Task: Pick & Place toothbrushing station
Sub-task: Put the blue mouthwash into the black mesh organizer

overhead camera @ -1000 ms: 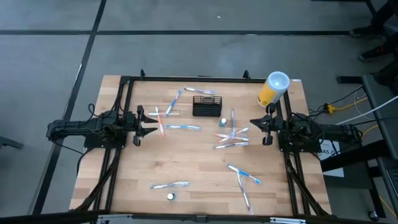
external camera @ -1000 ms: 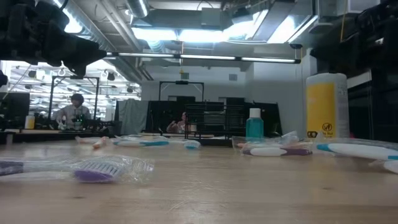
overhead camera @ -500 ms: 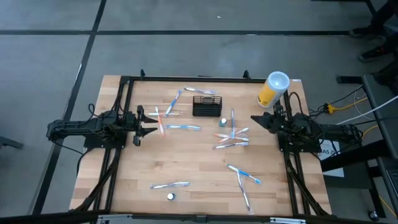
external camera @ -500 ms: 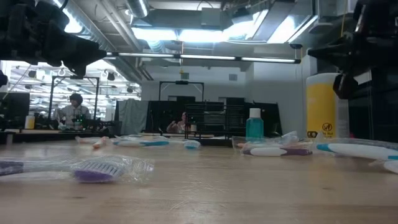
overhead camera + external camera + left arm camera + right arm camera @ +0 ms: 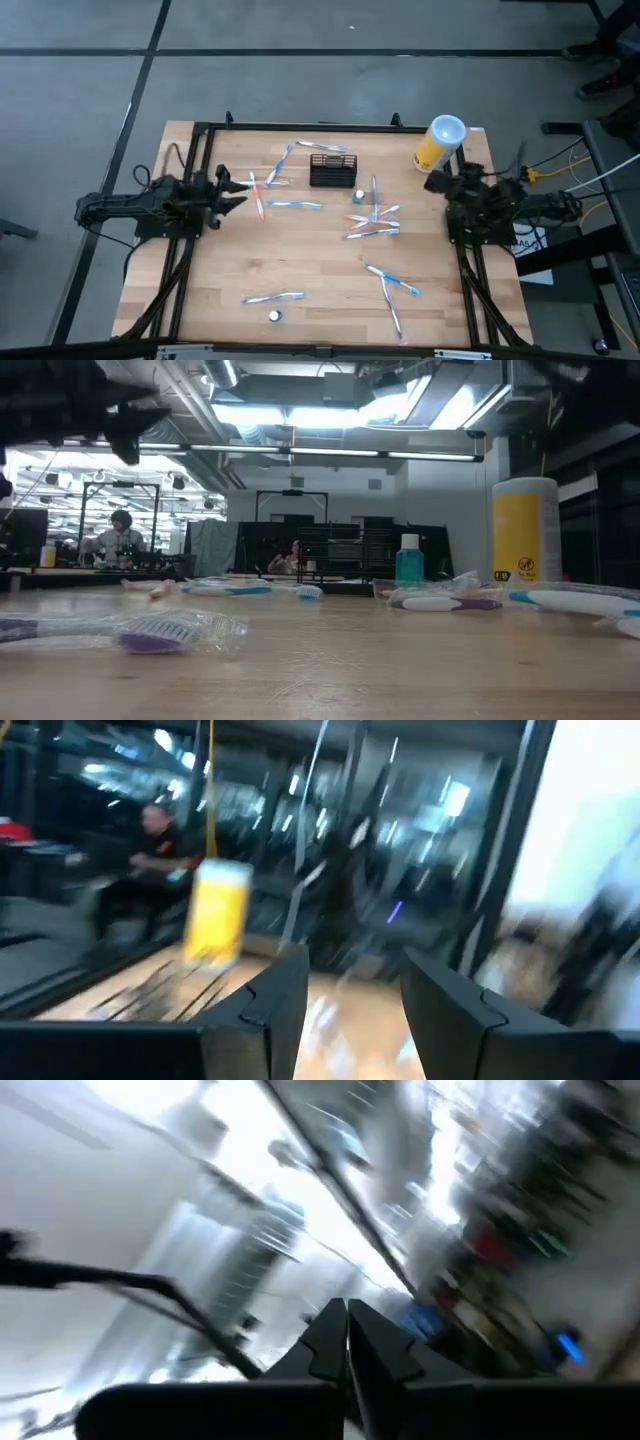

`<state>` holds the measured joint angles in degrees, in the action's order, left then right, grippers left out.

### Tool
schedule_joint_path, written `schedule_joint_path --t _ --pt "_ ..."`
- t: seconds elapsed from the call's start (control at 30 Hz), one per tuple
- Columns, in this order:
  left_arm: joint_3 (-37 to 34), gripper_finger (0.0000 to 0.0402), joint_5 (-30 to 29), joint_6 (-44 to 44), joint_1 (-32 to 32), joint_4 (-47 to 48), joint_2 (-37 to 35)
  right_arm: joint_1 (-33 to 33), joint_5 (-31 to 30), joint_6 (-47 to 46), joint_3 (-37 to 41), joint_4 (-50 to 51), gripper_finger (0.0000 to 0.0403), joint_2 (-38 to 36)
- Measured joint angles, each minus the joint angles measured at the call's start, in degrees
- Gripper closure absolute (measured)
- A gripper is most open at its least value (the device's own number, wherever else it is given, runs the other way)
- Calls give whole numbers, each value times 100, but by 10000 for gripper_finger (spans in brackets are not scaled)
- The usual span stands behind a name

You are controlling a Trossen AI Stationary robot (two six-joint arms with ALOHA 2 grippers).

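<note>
The toothbrushing station, a small black wire-mesh caddy [image 5: 332,170], stands on its base on the far middle of the wooden table; in the low view it [image 5: 330,555] shows far back. My left gripper [image 5: 238,192] hovers at the table's left side, left of the caddy. It is open and empty, and its two fingers stand apart in the left wrist view [image 5: 350,1010]. My right gripper [image 5: 432,184] is at the table's right side, near the yellow canister. It is shut and empty, and its fingertips meet in the right wrist view [image 5: 347,1342], which looks upward.
A yellow canister with a white lid [image 5: 438,143] stands at the far right corner. Wrapped toothbrushes lie scattered: left of the caddy [image 5: 290,204], right of it [image 5: 372,228], and near the front [image 5: 390,280] [image 5: 272,297]. A small white-capped teal bottle [image 5: 359,196] stands by the caddy.
My right gripper has turned, drawn back toward the table's right edge and tipped upward; it has left the low view. My left gripper has turned about and risen a little at the table's left side.
</note>
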<state>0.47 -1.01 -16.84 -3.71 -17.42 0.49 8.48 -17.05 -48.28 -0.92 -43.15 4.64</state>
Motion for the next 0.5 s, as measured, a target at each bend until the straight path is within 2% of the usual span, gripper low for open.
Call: schedule_joint_path --t 0.1,0.2,0.27,0.33,0.43,0.5 --pt "0 249 -232 -1198 2 -915 -2 274 176 953 -72 -1113 385 516" --pt "0 249 -657 -2113 -3 -1475 4 501 290 1656 -474 -1518 385 1269" --pt "0 249 -406 -2195 -2 -2020 0 579 585 2167 -941 -1594 385 1832" --pt "0 249 -118 -2079 2 -2586 0 608 1278 2661 -1569 -1604 385 2389" --pt "19 249 -77 -1802 2 -3620 -6 639 2290 3331 -2675 -1518 385 3208" --pt "107 249 -77 -1543 2 -4115 2 659 2578 3753 -3421 -1447 385 3704"
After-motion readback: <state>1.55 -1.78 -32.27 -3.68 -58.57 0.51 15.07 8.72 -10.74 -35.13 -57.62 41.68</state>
